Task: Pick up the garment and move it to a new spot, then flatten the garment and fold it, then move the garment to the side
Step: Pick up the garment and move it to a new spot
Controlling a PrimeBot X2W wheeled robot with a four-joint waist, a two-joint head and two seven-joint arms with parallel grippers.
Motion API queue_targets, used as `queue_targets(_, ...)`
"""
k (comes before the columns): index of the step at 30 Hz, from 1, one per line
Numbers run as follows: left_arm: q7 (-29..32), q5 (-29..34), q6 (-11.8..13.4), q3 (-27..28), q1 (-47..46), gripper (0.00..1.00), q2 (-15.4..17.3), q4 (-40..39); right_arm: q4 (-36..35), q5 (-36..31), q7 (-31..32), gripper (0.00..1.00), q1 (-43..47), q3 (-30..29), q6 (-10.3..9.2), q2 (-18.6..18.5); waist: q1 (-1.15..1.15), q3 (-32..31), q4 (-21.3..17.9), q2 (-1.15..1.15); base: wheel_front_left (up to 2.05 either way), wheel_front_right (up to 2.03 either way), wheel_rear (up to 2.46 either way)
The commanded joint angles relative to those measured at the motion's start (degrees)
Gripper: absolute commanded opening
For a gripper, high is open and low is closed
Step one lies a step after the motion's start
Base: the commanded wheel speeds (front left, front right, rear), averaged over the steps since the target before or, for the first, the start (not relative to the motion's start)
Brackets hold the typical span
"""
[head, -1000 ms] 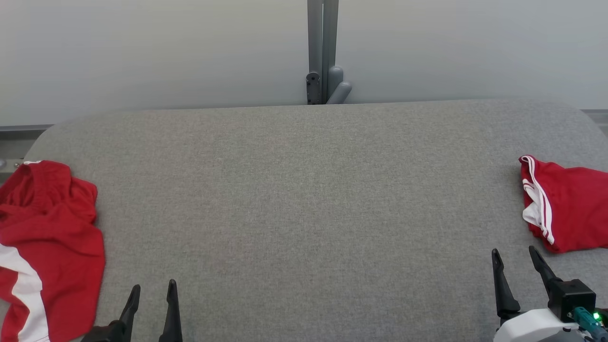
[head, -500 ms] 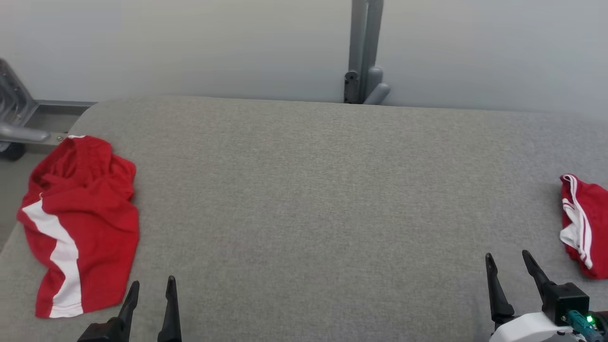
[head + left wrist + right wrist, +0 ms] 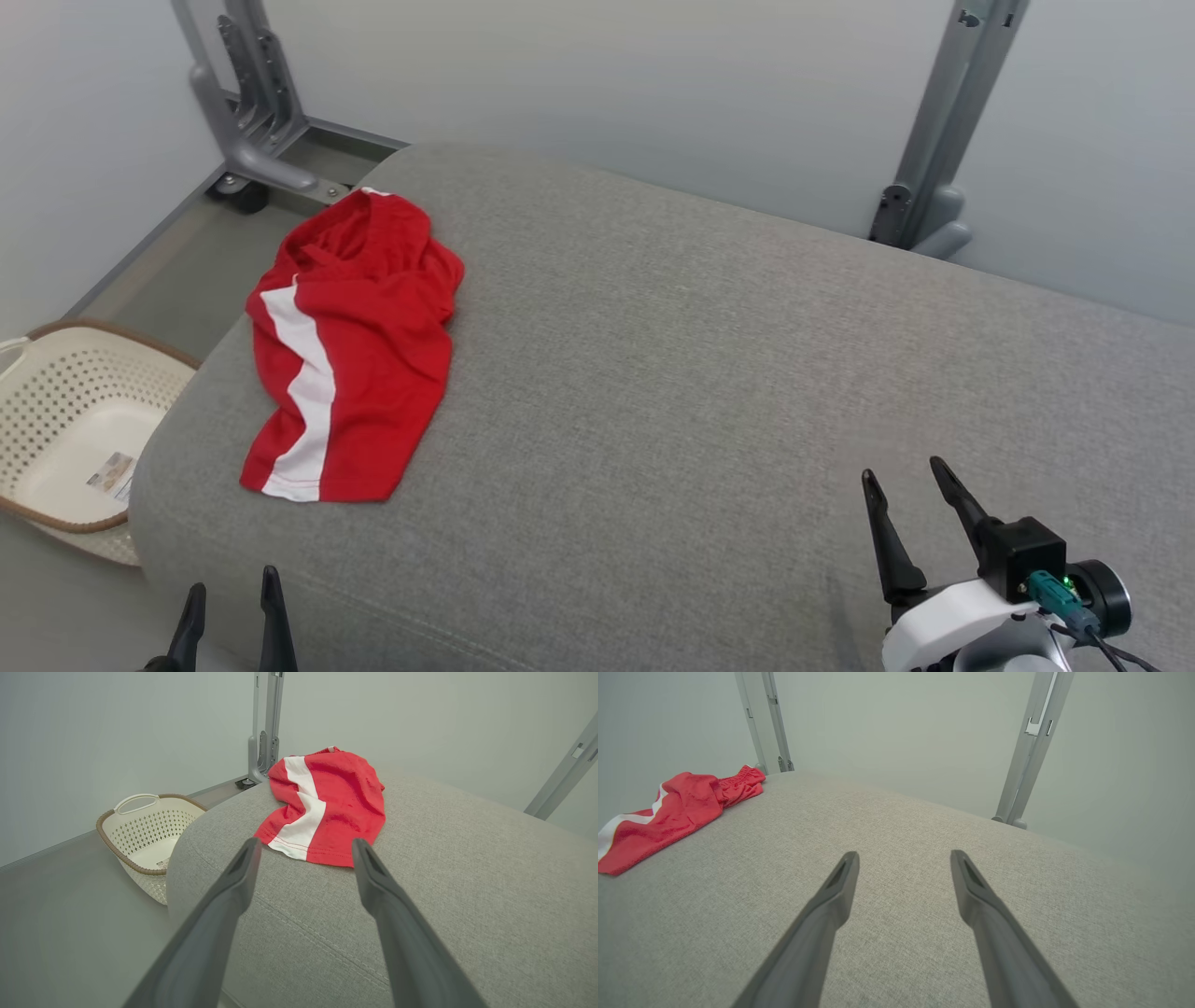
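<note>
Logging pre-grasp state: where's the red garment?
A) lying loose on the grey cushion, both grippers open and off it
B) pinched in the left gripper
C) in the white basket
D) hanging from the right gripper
A: the red garment lies crumpled on the grey cushion, with the left gripper and right gripper both open and apart from it.

Right of the red garment (image 3: 350, 345) the grey cushion (image 3: 709, 373) lies open for reaching across; left of the garment a basket (image 3: 56, 369) stands on the floor, a metal post (image 3: 245, 103) behind the garment.
</note>
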Motion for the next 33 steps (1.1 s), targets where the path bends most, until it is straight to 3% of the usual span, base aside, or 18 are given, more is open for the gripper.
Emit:
queue_targets(1,0.0,-0.1,0.3,0.0,0.5,1.0,0.1,-0.3,0.5,0.4,-0.2,1.0,-0.2,0.3,-0.08,-0.3,0.0,0.1,3.5,0.23,0.0,0.0,0.0)
queue_targets(13,0.0,0.8,-0.3,-0.7,-1.8,1.0,0.1,2.2,0.1,-0.3,-0.2,1.0,2.3,-0.7,-0.08,-0.1,0.0,1.0,1.9,0.23,0.0,0.0,0.0)
queue_targets(19,0.0,-0.6,-0.8,-2.5,-8.2,1.0,1.6,10.4,-1.0,-1.2,-0.2,1.0,-0.7,-0.3,-0.08,-1.9,0.0,6.9,-2.1,0.23,0.0,0.0,0.0)
queue_targets(23,1.0,-3.4,-0.9,-3.6,-18.0,1.0,3.4,19.5,-1.7,-1.8,-0.2,1.0,-3.6,0.1,-0.08,-4.0,0.0,13.4,-5.7,0.23,0.0,0.0,0.0)
queue_targets(33,3.6,-8.1,-1.0,-2.3,-33.7,1.0,7.6,35.9,-2.9,-2.4,-0.2,1.0,-7.3,-0.1,-0.08,-6.2,0.0,21.2,-9.6,0.23,0.0,0.0,0.0)
